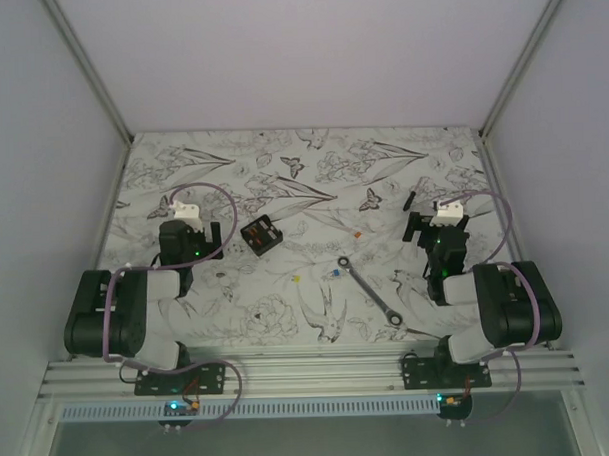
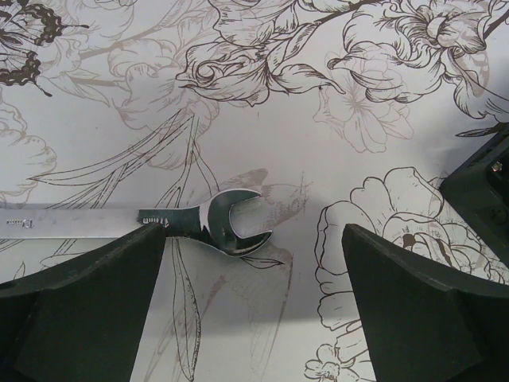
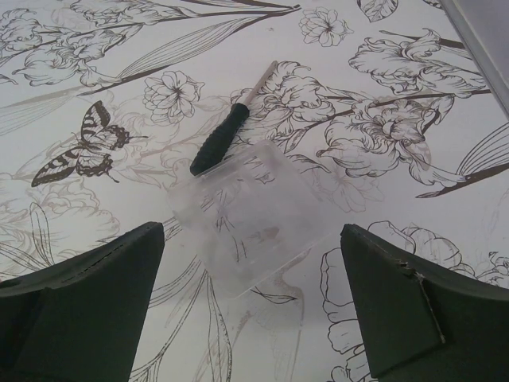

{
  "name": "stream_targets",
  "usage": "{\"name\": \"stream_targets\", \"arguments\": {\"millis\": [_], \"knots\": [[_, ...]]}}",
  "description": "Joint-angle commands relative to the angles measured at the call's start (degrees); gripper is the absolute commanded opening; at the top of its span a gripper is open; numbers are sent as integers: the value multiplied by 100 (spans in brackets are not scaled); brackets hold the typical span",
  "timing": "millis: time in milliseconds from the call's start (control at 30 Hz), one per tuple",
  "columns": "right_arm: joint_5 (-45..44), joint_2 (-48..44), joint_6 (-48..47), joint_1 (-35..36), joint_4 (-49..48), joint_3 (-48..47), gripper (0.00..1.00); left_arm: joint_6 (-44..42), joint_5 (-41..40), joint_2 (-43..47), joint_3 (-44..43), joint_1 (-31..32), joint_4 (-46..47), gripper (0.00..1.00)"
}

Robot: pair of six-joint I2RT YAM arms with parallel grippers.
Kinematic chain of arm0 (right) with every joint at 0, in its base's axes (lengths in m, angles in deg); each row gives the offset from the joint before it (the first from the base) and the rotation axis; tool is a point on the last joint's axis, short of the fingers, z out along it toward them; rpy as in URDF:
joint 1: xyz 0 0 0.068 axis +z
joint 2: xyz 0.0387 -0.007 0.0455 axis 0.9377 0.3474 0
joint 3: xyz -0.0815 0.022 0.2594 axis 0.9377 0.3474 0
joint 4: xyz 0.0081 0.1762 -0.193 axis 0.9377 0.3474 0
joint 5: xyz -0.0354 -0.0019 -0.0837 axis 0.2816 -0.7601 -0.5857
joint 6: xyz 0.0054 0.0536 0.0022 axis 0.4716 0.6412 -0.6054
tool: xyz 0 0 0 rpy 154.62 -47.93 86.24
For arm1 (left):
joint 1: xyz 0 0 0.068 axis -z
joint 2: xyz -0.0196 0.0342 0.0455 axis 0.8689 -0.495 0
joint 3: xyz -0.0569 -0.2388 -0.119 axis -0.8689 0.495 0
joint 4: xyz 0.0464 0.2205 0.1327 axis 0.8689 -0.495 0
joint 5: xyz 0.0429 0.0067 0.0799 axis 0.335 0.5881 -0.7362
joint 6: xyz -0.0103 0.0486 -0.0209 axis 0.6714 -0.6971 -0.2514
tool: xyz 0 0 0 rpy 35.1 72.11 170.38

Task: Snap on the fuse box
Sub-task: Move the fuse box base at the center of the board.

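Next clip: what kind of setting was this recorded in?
Likely a lab robot cell, not a real workshop: plain white walls in an aluminium frame, a floral-print table cover, and a few laid-out items such as the fuse box and wrench.

Wrench [image 2: 208, 224] glossy metal; fuse box [image 1: 262, 234] plastic (cover [image 3: 254, 219] translucent, smooth).

On the bench [image 1: 312, 158], the fuse box [image 1: 262, 234] lies left of centre, the wrench [image 1: 370, 286] to its right and nearer the front. Farther right and back, the small stick [image 3: 220, 139] lies just behind a lid [image 3: 254, 215]
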Motion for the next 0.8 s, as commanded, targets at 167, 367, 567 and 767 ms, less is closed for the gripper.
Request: {"name": "stream_targets", "arguments": {"millis": [167,367,567,767], "knots": [[-1,-45,-52,-43,-246,-86,99,-56,-9,-47,-4,27,181,100],[33,-43,-44,-60,-219,-103,99,-53,1,-44,0,23,182,100],[112,-296,-85,-56,530,-437,100,125,-411,376,-385,27,-914,100],[764,-711,-59,133,3142,-1625,96,774,-776,1202,-822,34,-2398,100]]}}
